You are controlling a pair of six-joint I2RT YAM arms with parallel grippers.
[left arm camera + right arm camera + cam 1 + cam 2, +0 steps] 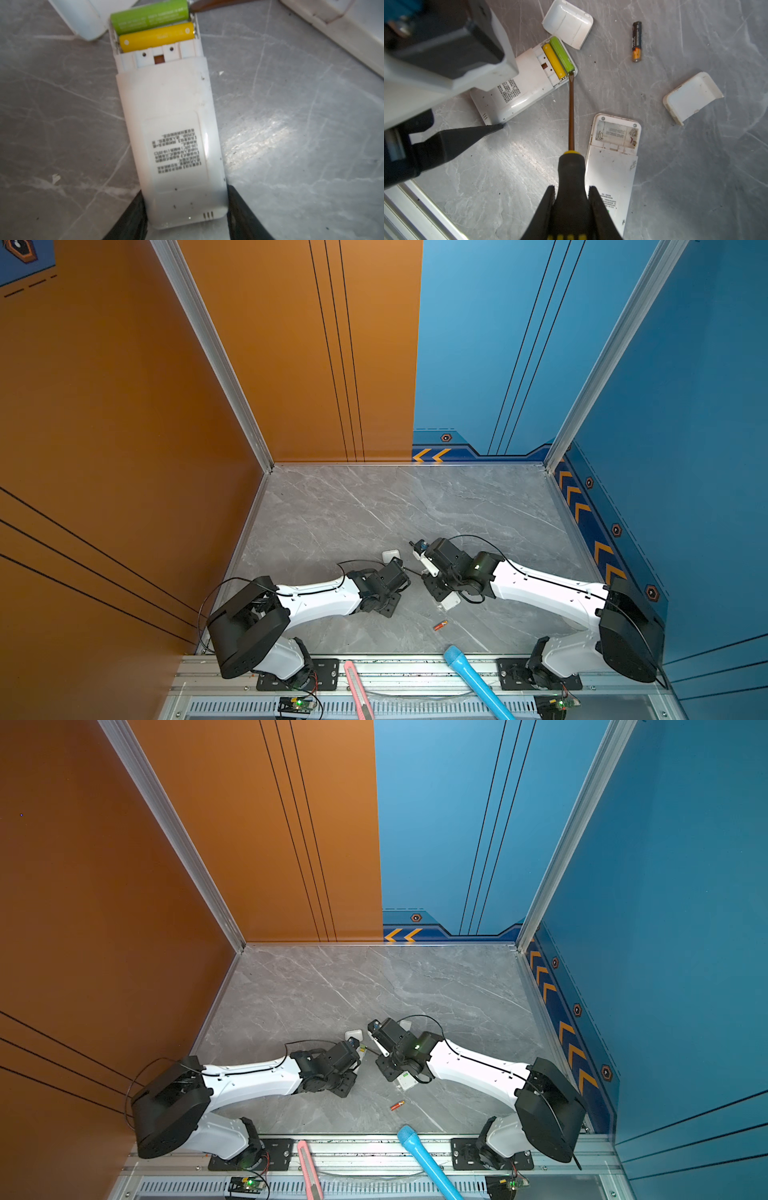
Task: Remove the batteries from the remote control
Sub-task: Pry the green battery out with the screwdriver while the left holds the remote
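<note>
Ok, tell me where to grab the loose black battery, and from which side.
Grip the black battery at mid-length, across its round sides, coming down from above. It lies flat on the table with bare surface along both long sides, so jaws should likely fit either side.

My left arm (pixel 320 599) and right arm (pixel 548 585) wear white shells, black joints and thin black cables (pixel 471 535). The right gripper (pixel 571 188) has black tapered fingers (pixel 599 209). A green light (pixel 478 566) glows at five o'clock.
</note>
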